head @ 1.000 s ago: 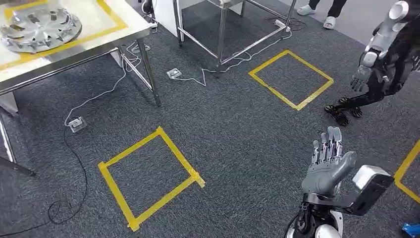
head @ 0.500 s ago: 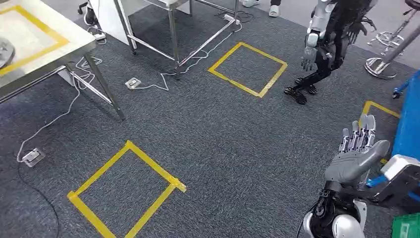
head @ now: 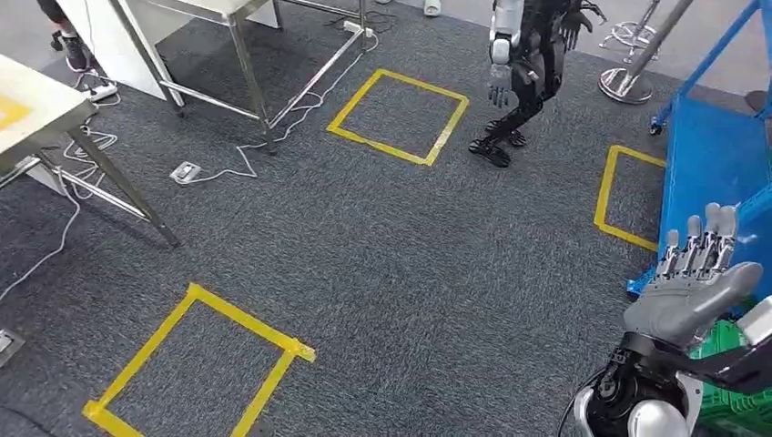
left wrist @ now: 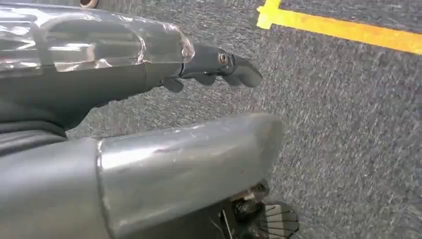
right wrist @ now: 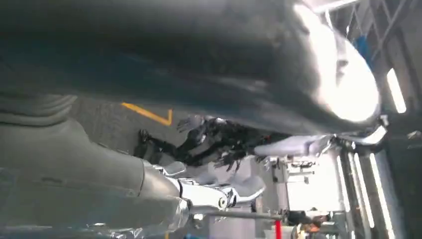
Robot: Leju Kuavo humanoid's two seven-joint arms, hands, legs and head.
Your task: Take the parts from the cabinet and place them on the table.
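Since the earlier frames, the camera is swung to the right: the whole scene is shifted left, so the table (head: 36,114) is reduced to a corner at the upper left of the head view, and a blue cabinet frame (head: 715,159) is brought in at the right edge. The right hand (head: 694,289) is raised at the lower right, fingers extended and apart, nothing held. The left hand (left wrist: 149,99) is seen over the carpet (head: 410,264) in the left wrist view, fingers straight, nothing held. No parts can be made out; the cabinet's contents are hidden. A second robot (head: 523,64) is stood near the cabinet at the top centre. Collision with it or the frame is judged possible if the turn is overshot.
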